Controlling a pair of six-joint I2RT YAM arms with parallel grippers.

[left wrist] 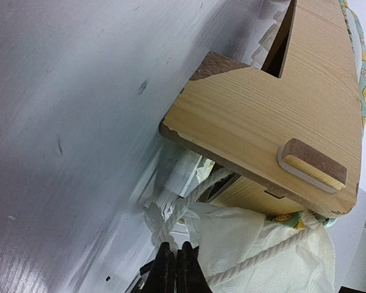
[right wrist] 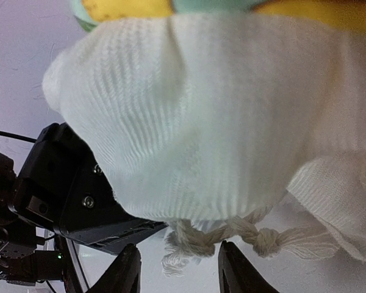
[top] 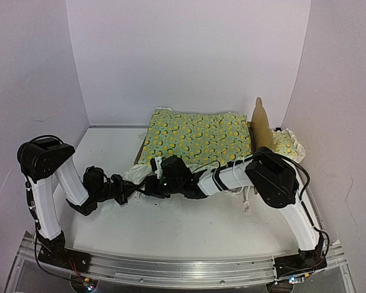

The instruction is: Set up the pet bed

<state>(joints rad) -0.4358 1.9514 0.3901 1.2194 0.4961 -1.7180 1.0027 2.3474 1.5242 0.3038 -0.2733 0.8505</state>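
White table (top: 189, 226), pet bed (top: 262, 125) under blanket (top: 198, 137), left gripper (left wrist: 174, 250) clenched (by cord (left wrist: 189, 198)), right gripper (right wrist: 178, 246) spread.

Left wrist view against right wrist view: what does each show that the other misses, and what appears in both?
Only the left wrist view shows the pet bed, its plywood frame seen from the side, and the left gripper, closed, with the knotted cord at its tips. Only the right wrist view shows the right gripper, open just below the cord's knots, and a black housing beside it. Both show the white ruffle, the cord and a strip of lemon print.
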